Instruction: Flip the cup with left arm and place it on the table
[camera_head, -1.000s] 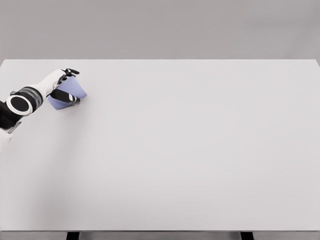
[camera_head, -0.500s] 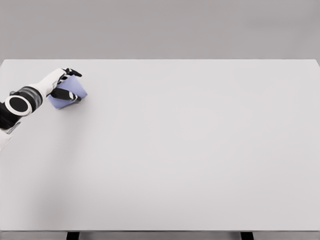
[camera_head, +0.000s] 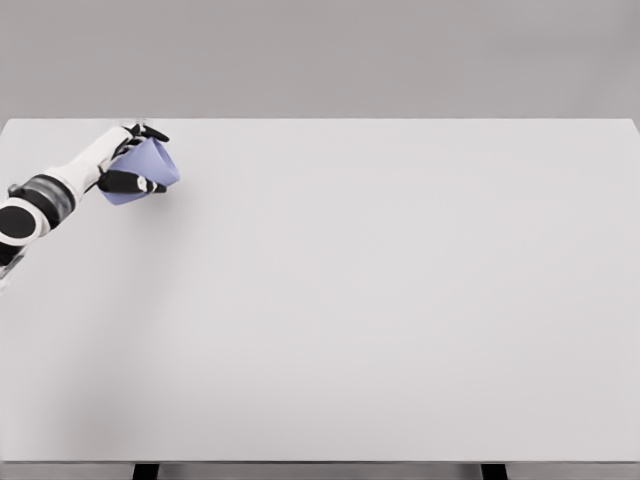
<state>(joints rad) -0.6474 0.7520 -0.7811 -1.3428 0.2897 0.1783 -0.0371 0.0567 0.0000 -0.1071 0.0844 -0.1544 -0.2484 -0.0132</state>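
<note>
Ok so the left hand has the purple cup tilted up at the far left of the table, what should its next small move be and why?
Probably keep rotating the wrist to bring the cup fully upright before lowering it. The left hand grips it with fingers wrapped around its side, and the cup sits tilted, neither end squarely facing the table, so setting it down now would likely tip it.

Desk (camera_head: 400, 300): broad, pale grey-white top, matte, spanning nearly the full width of the view. Two dark legs (camera_head: 146, 470) visible beneath the near edge, one toward each side. Wall (camera_head: 320, 55): plain mid-grey, unmarked, behind the far edge. Lighting: soft, even, faint shadows only.
</note>
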